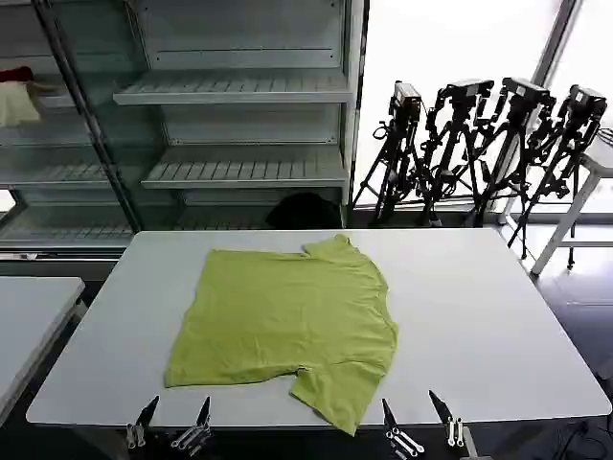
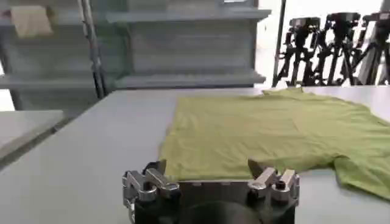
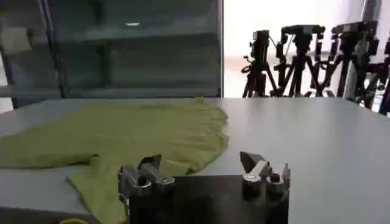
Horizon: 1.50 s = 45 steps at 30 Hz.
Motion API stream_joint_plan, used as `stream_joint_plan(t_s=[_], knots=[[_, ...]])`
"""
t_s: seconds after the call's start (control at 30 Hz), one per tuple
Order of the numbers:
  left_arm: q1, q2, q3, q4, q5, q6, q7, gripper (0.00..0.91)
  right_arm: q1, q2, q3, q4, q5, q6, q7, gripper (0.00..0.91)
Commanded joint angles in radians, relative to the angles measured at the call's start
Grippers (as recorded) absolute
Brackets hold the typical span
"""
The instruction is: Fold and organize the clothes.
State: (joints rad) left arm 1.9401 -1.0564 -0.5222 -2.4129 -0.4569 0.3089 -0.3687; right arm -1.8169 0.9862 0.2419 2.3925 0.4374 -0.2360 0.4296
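Note:
The clothes are one lime yellow-green T-shirt (image 1: 287,321) lying flat and slightly wrinkled on the white table (image 1: 479,316), unfolded, with one sleeve reaching toward the near edge. My left gripper (image 1: 175,415) hangs open at the table's near edge, just in front of the shirt's near-left corner (image 2: 256,134). My right gripper (image 1: 414,410) is open at the near edge too, just right of the sleeve (image 3: 134,137). Both hold nothing.
Metal shelving (image 1: 239,91) stands behind the table, with a cream and red cloth bundle (image 1: 17,96) on a left shelf. Several camera tripods (image 1: 479,144) line the back right. Another white table (image 1: 29,307) sits at the left.

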Motion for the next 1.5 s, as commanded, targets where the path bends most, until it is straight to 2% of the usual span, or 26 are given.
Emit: stream_joint_plan(t_s=[0.03, 0.23, 0.4, 0.5, 0.97, 1.03, 1.07, 1.17, 1.2, 1.23, 1.27, 1.3, 1.33, 1.37, 1.5], knots=[[-0.145, 0.058, -0.081, -0.01, -0.229, 0.258, 0.016, 0.907, 0.09, -0.003, -0.039, 0.056, 0.108, -0.207, 0.039, 0.907], [-0.199, 0.088, -0.142, 0.059, -0.272, 0.268, 0.044, 0.907, 0.17, 0.002, -0.128, 0.04, 0.145, -0.297, 0.086, 0.907], [-0.249, 0.08, -0.123, 0.135, -0.273, 0.267, 0.057, 0.907, 0.188, 0.004, -0.17, 0.036, 0.144, -0.31, 0.1, 0.907], [-0.262, 0.075, -0.112, 0.147, -0.272, 0.267, 0.067, 0.907, 0.201, 0.006, -0.193, 0.047, 0.154, -0.342, 0.102, 0.907], [-0.296, 0.059, -0.085, 0.19, -0.274, 0.258, 0.061, 0.907, 0.206, 0.015, -0.224, 0.022, 0.155, -0.342, 0.1, 0.907], [-0.296, 0.056, -0.08, 0.197, -0.274, 0.257, 0.06, 0.826, 0.208, 0.016, -0.223, 0.019, 0.155, -0.342, 0.1, 0.877], [-0.294, 0.054, -0.078, 0.2, -0.272, 0.256, 0.059, 0.695, 0.209, 0.016, -0.222, 0.019, 0.155, -0.342, 0.1, 0.867], [-0.291, 0.052, -0.075, 0.208, -0.269, 0.248, 0.059, 0.625, 0.211, 0.014, -0.22, 0.018, 0.155, -0.342, 0.1, 0.796], [-0.291, 0.051, -0.075, 0.211, -0.27, 0.247, 0.059, 0.564, 0.213, 0.015, -0.22, 0.018, 0.155, -0.342, 0.101, 0.746], [-0.29, 0.051, -0.076, 0.213, -0.269, 0.245, 0.058, 0.544, 0.215, 0.015, -0.221, 0.017, 0.155, -0.342, 0.101, 0.695], [-0.289, 0.051, -0.076, 0.213, -0.269, 0.245, 0.058, 0.453, 0.216, 0.015, -0.221, 0.016, 0.155, -0.342, 0.101, 0.655], [-0.289, 0.051, -0.077, 0.213, -0.269, 0.244, 0.058, 0.423, 0.218, 0.016, -0.222, 0.015, 0.155, -0.342, 0.1, 0.635], [-0.287, 0.051, -0.077, 0.213, -0.27, 0.243, 0.058, 0.343, 0.22, 0.018, -0.224, 0.011, 0.155, -0.342, 0.1, 0.615], [-0.286, 0.051, -0.077, 0.214, -0.269, 0.243, 0.058, 0.302, 0.22, 0.019, -0.224, 0.008, 0.155, -0.342, 0.1, 0.605], [-0.281, 0.047, -0.074, 0.217, -0.266, 0.241, 0.059, 0.202, 0.221, 0.023, -0.225, -0.004, 0.155, -0.341, 0.098, 0.564]])
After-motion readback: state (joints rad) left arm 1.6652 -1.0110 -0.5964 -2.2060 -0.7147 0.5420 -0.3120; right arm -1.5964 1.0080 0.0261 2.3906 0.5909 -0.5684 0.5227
